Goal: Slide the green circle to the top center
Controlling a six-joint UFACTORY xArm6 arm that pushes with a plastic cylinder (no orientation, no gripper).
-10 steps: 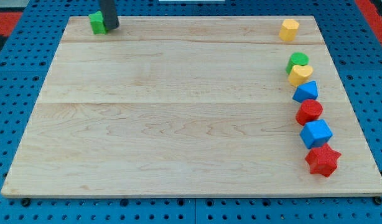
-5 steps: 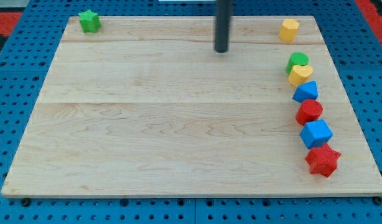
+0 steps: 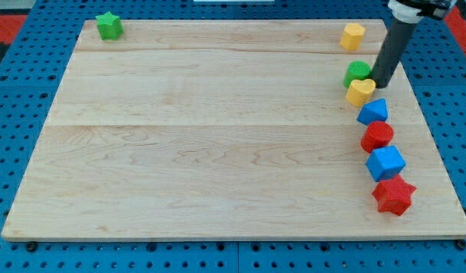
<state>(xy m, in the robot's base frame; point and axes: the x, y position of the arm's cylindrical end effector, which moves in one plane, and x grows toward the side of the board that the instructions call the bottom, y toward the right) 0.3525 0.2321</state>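
The green circle (image 3: 357,73) lies near the board's right edge, upper part, touching the yellow heart (image 3: 360,92) just below it. My tip (image 3: 384,84) stands right against the green circle's right side, also close to the yellow heart's upper right. The rod slants up to the view's top right.
Below the heart, a column runs down the right edge: blue triangle (image 3: 373,111), red circle (image 3: 378,136), blue cube (image 3: 385,162), red star (image 3: 393,195). A yellow hexagon (image 3: 353,36) lies at the top right. A green star (image 3: 108,26) lies at the top left corner.
My tip moved from the top left by the green star, across the top centre, to the right side of the green circle. The green circle and yellow heart shifted slightly left.
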